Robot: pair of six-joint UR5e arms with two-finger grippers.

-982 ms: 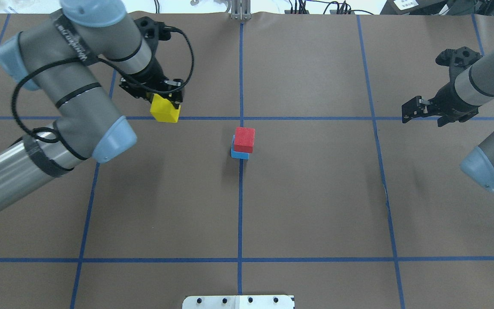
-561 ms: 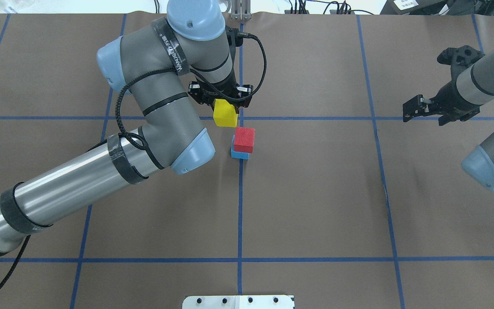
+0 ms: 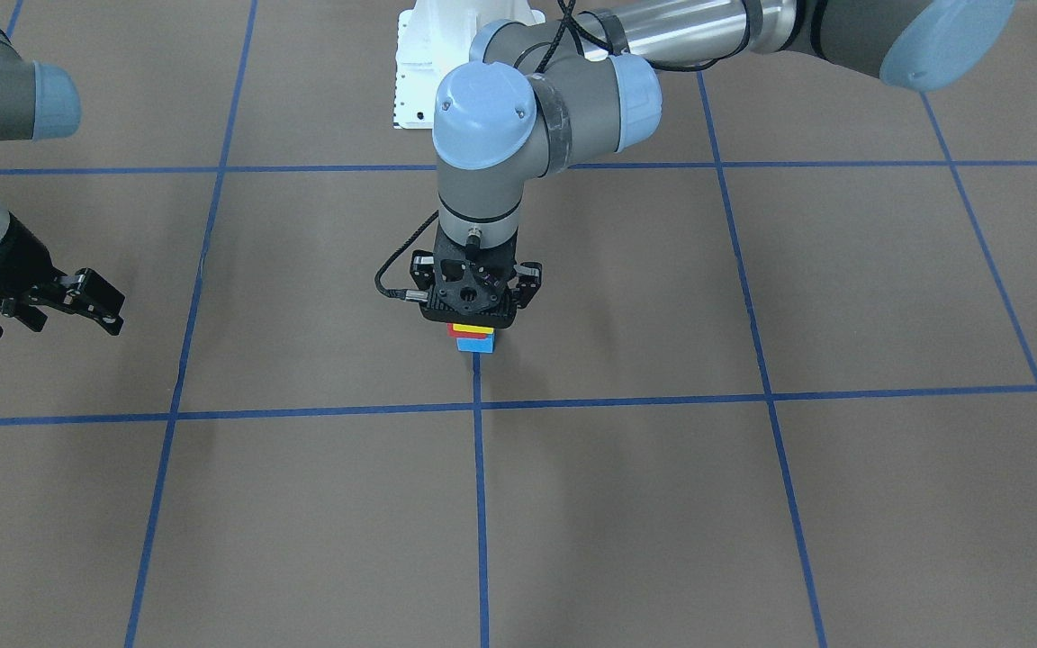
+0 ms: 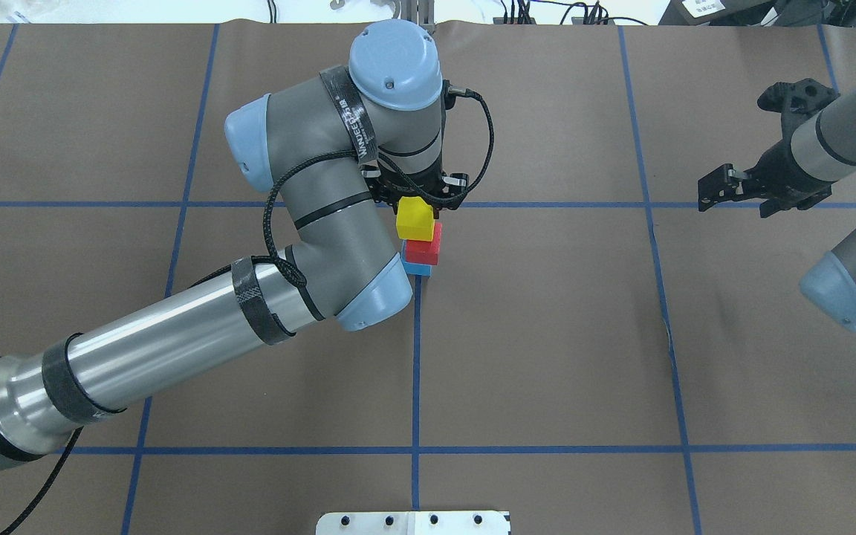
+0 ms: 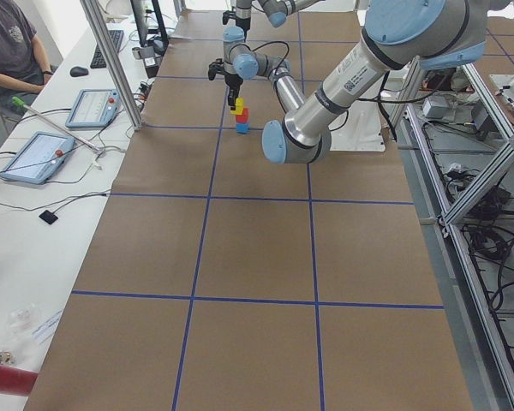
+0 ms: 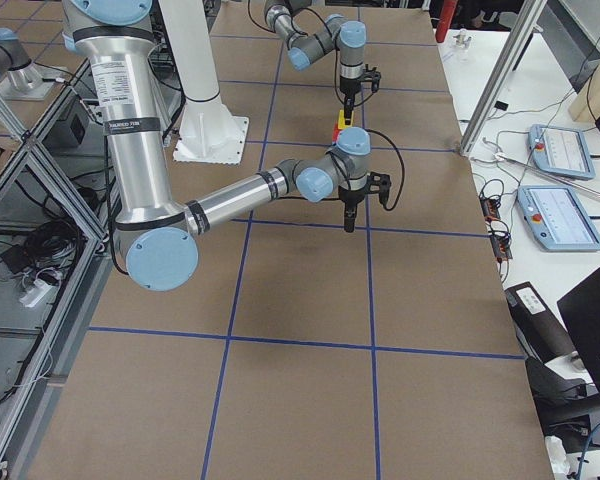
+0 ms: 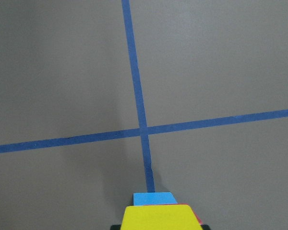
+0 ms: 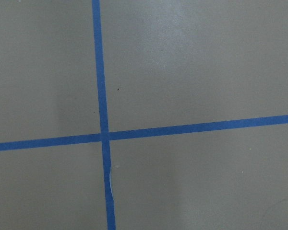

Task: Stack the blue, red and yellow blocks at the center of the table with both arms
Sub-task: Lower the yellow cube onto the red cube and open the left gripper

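Observation:
A red block [image 4: 426, 251] sits on a blue block [image 4: 417, 268] at the table's center, on the blue tape line just beside the cross. My left gripper [image 4: 414, 205] is shut on a yellow block [image 4: 413, 218] and holds it over the red block, set slightly toward the robot's left. I cannot tell whether yellow touches red. In the front view only thin edges of yellow [image 3: 472, 328], red [image 3: 473, 335] and blue [image 3: 475, 345] show under the left gripper [image 3: 473, 315]. The left wrist view shows the yellow block [image 7: 158, 216] over the blue one [image 7: 155, 198]. My right gripper [image 4: 716, 192] is open and empty at the far right.
Brown paper with a blue tape grid [image 4: 416, 371] covers the table. The robot's white base plate [image 4: 413, 522] is at the near edge. Tablets and cables [image 5: 34, 154] lie along the operators' side, where a person [image 5: 8, 43] sits.
My left arm has carried the yellow block to the right, from the left grid square to over the red-on-blue stack. The right arm has not moved.

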